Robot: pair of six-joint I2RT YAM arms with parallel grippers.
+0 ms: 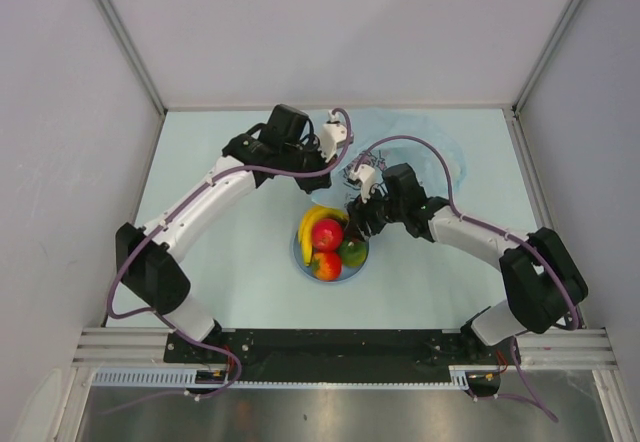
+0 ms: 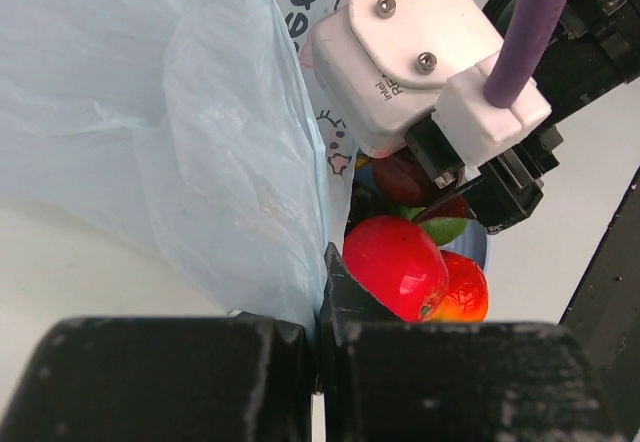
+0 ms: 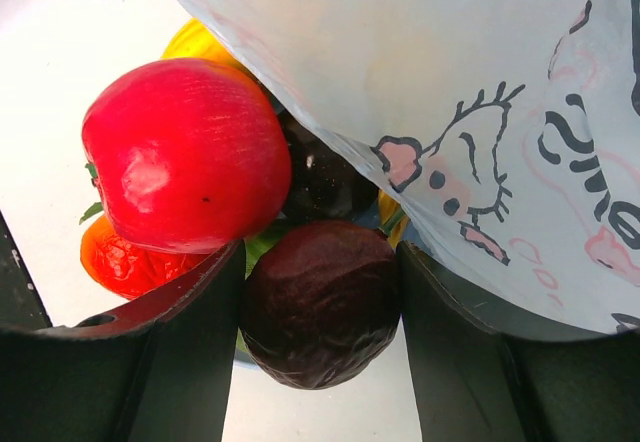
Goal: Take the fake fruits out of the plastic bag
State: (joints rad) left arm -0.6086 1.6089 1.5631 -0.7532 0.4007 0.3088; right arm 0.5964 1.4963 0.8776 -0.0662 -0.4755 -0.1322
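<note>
The pale-blue printed plastic bag (image 1: 415,152) lies at the back of the table, lifted at its near edge. My left gripper (image 1: 335,144) is shut on a fold of the plastic bag (image 2: 180,142), jaws together (image 2: 322,332). My right gripper (image 1: 358,218) holds a small dark maroon fruit (image 3: 320,302) between its fingers, just above the blue plate (image 1: 297,254). On the plate lie a banana (image 1: 312,224), a red apple (image 1: 327,234), a green fruit (image 1: 351,252) and a red-orange fruit (image 1: 327,265). The bag (image 3: 450,82) hangs from the left gripper.
Grey walls enclose the table at the back and on both sides. The arms' black base rail (image 1: 330,347) runs along the near edge. The two wrists are close together above the plate, the right wrist's white housing (image 2: 400,52) right in front of the left camera.
</note>
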